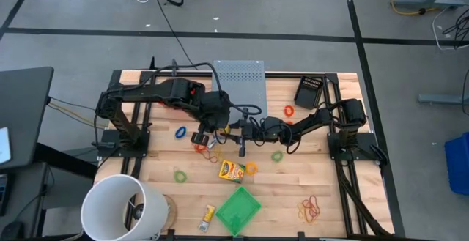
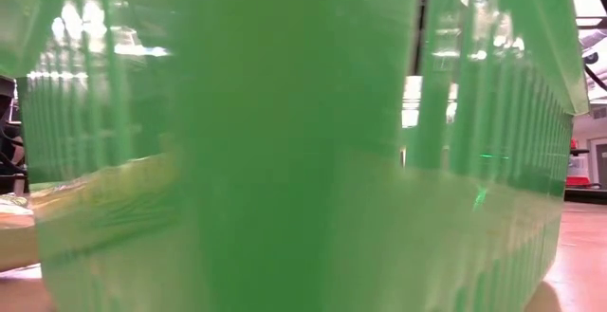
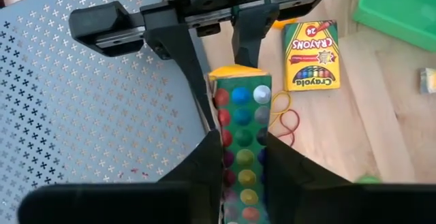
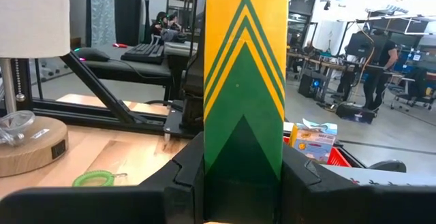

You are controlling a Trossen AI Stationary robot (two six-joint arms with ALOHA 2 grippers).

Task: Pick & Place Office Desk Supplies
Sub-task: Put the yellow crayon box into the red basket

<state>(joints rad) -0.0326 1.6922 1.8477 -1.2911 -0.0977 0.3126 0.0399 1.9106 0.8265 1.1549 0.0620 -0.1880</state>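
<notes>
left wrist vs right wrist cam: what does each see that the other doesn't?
Left wrist only: crayons, grey perforated box, green tray, the pack's dotted face. Right wrist only: white lamp, the pack's chevron face, people in the room behind. Both: the pack, clamped by the left gripper and the right gripper.

Crayon box [image 1: 232, 170] on table [image 1: 330, 197], behind green tray [image 1: 239, 209].
</notes>
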